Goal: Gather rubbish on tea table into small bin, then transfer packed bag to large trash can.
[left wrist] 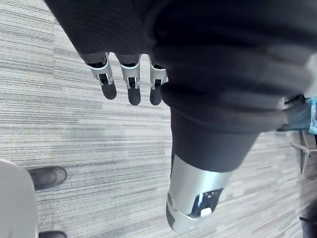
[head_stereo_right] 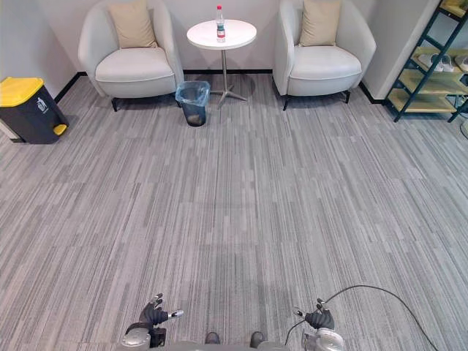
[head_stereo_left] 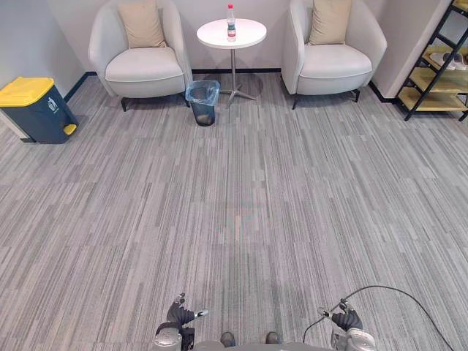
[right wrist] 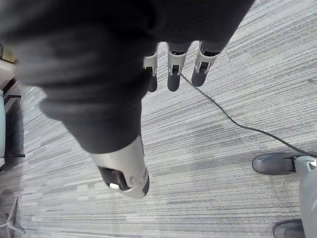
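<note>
Far ahead stands a round white tea table (head_stereo_left: pixel 248 36) with a plastic bottle (head_stereo_left: pixel 231 22) with a red cap on it. A small bin (head_stereo_left: pixel 203 102) lined with a blue bag sits on the carpet just left of the table's foot. The large dark trash can (head_stereo_left: pixel 31 110) with a yellow lid stands by the left wall. My left hand (head_stereo_left: pixel 180 316) and right hand (head_stereo_left: pixel 345 319) hang low at the near edge, far from all of these. In the wrist views the left hand's fingers (left wrist: pixel 130 82) and the right hand's fingers (right wrist: pixel 173 69) are straight and hold nothing.
Two pale armchairs (head_stereo_left: pixel 139 58) (head_stereo_left: pixel 333 55) with beige cushions flank the table. A dark shelf rack (head_stereo_left: pixel 439 69) stands at the far right. Wide grey carpet lies between me and the table.
</note>
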